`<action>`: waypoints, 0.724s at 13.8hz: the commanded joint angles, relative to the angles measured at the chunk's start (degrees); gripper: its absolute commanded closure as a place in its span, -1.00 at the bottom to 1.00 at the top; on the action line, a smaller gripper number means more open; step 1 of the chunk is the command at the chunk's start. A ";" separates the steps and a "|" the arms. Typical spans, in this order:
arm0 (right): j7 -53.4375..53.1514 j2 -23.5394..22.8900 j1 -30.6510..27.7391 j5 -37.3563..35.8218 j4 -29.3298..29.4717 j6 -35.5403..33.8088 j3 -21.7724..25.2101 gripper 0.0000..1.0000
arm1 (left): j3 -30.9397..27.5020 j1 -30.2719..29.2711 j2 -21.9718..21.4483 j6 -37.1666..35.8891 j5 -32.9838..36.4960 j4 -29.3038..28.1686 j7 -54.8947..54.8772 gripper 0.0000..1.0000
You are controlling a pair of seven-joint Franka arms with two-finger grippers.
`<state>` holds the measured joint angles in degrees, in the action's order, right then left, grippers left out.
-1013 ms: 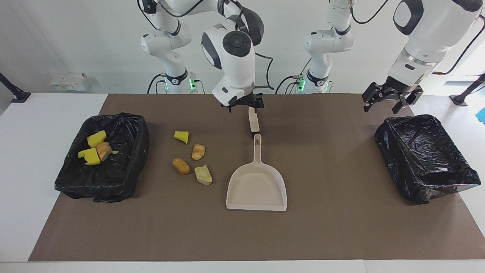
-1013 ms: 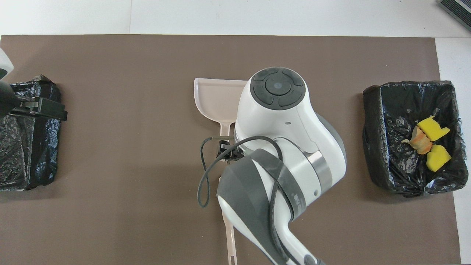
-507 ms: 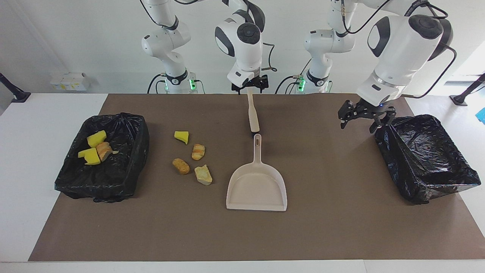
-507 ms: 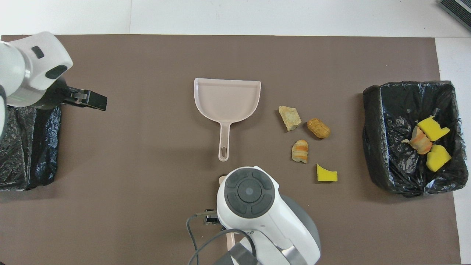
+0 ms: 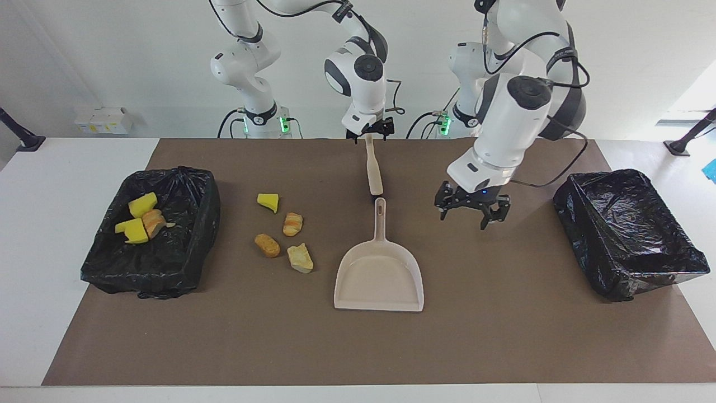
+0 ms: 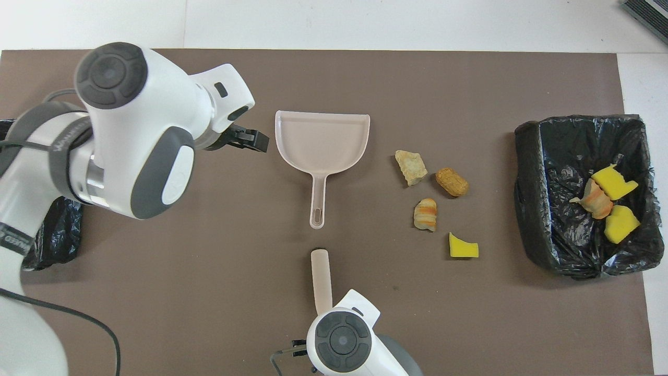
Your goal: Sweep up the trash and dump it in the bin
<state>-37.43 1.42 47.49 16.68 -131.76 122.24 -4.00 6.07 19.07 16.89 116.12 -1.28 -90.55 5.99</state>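
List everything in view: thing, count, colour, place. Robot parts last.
dustpan: one, beige, mid-mat, handle toward the robots.
brush handle: one, beige, lying nearer the robots than the dustpan.
loose trash: four, one yellow and three tan-orange, on the mat between the dustpan and the filled bin.
filled bin: one, black-lined, right arm's end, holding three pieces of binned trash, two yellow and one tan-orange.
empty bin: one, black-lined, left arm's end.
mat: one, brown, covering the table.
right gripper: open, over the brush handle's near end.
left gripper: open, over the mat beside the dustpan.
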 commanded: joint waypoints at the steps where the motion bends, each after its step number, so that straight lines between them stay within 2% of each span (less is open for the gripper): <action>1: -0.54 1.40 0.32 1.78 -1.92 2.21 0.22 -0.55 | -0.97 4.72 0.25 7.25 0.93 -5.40 4.71 -1.00; 3: -0.63 0.61 1.37 2.57 -2.18 3.97 0.31 -0.44 | -0.97 7.46 0.34 10.52 1.02 -8.22 11.21 -1.00; 4: -0.63 0.43 1.46 2.57 -2.35 4.06 0.22 -0.25 | -0.97 8.77 0.25 10.97 1.11 -9.46 12.20 -1.00; 6: -0.45 0.43 1.46 2.57 -2.36 4.32 0.22 0.70 | -0.97 10.28 -1.15 12.02 1.11 -13.40 14.04 -1.00; 7: -0.37 0.43 1.46 2.57 -2.36 4.59 0.22 0.94 | -0.88 10.89 -1.85 13.68 1.11 -14.99 16.23 -0.98; 10: -0.36 0.08 1.46 2.40 -2.01 4.85 0.31 1.00 | -0.88 11.60 -2.83 15.54 1.11 -16.67 18.97 -0.84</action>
<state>-37.47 1.35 48.61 17.86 -133.22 125.38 -3.93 6.08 29.84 17.07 129.79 -1.23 -103.59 23.06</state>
